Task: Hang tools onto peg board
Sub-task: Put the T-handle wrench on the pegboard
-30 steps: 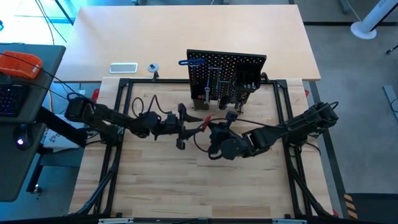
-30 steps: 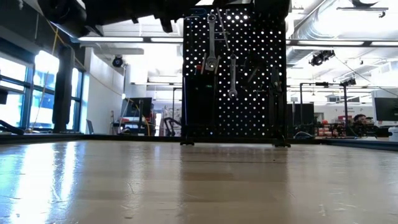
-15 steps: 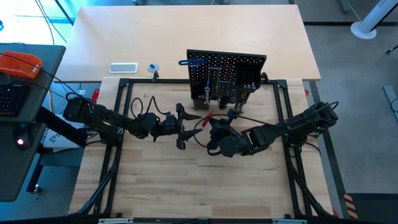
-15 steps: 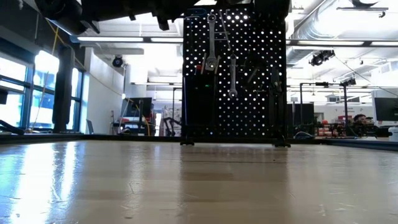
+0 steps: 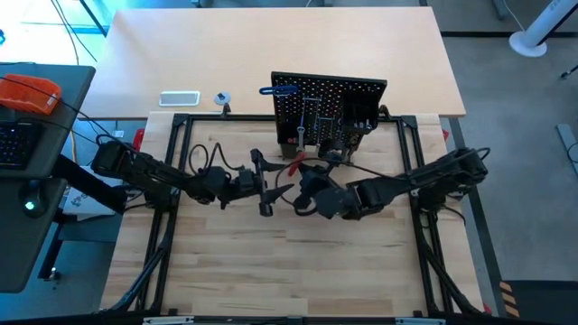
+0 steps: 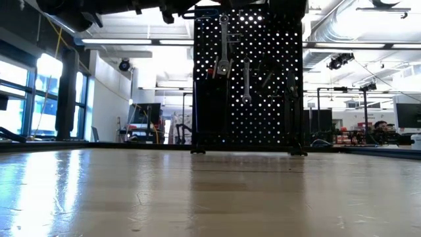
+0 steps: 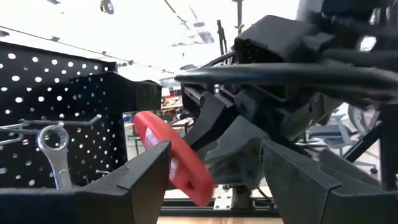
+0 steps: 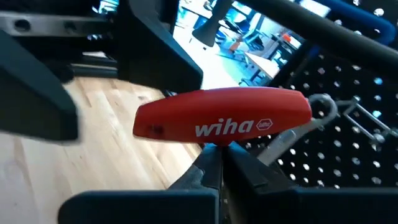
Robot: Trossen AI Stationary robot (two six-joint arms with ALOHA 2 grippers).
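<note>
Red-handled key clamped in the right gripper (image 8: pixel 214 163), in front of the peg board (image 5: pixel 330 108).
Its red handle (image 8: pixel 224 117) (marked "wiha") sits crosswise above the closed fingers; the left gripper (image 7: pixel 211 177) gapes wide just beside it.

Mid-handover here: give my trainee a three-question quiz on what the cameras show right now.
1. True or false: the left end effector is closed on the red-handled tool.
2. Which end effector holds that tool: A left, B right?
3. Fill in: silver wrenches hang on the black ___.

Key: 1 false, its jaws stand open; 2 B; 3 peg board.
</note>
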